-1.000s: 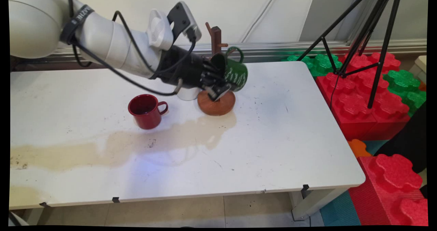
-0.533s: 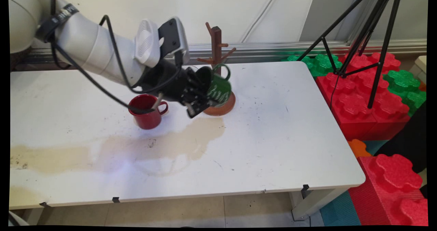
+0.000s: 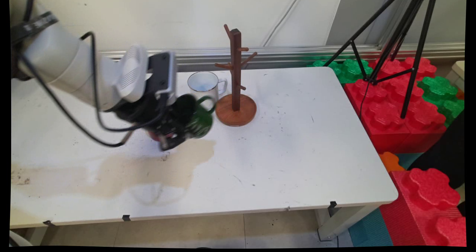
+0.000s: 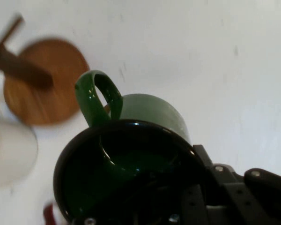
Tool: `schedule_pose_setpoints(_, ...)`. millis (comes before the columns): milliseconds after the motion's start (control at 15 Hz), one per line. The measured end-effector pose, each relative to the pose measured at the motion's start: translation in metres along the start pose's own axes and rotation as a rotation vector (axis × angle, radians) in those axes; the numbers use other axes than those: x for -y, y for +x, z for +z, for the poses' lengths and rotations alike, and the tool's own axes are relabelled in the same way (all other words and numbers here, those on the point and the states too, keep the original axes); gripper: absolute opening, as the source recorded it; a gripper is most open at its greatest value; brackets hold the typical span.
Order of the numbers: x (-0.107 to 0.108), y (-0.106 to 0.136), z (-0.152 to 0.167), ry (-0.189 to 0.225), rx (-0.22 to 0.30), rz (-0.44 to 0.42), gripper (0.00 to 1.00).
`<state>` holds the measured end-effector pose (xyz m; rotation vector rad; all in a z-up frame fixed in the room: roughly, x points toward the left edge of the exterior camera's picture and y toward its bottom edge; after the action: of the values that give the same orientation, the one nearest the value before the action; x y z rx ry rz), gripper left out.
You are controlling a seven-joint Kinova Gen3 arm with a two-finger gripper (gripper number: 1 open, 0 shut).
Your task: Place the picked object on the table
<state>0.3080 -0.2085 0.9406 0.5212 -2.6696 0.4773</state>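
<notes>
The gripper point(image 3: 174, 131) is clamped on the rim of a glossy green mug point(image 3: 199, 120), one finger inside its dark mouth, and holds it tilted above the white table point(image 3: 297, 140). The looped handle point(image 4: 97, 96) points away from the wrist. Just beyond the mug stands a wooden mug tree point(image 3: 235, 77) on a round, flat base; a white enamel mug point(image 3: 204, 84) sits beside that base. A tan shadow point(image 3: 111, 170) spreads under the hand. To the tree's far side the tabletop lies bare to its rounded edge.
</notes>
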Motion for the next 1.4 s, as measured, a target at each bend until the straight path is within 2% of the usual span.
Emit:
schedule_pose_setpoints(200, -0.005, -0.025, -0.007, -0.009, 0.121, 0.030, 0.00)
schedule_pose_setpoints(667, -0.014, -0.070, -0.010, -0.043, 0.325, 0.084, 0.00)
schedule_pose_setpoints(1067, -0.015, -0.094, 0.002, -0.069, 0.423, 0.106, 0.00)
schedule_pose_setpoints(1400, -0.013, -0.109, 0.021, -0.091, 0.452, 0.098, 0.00)
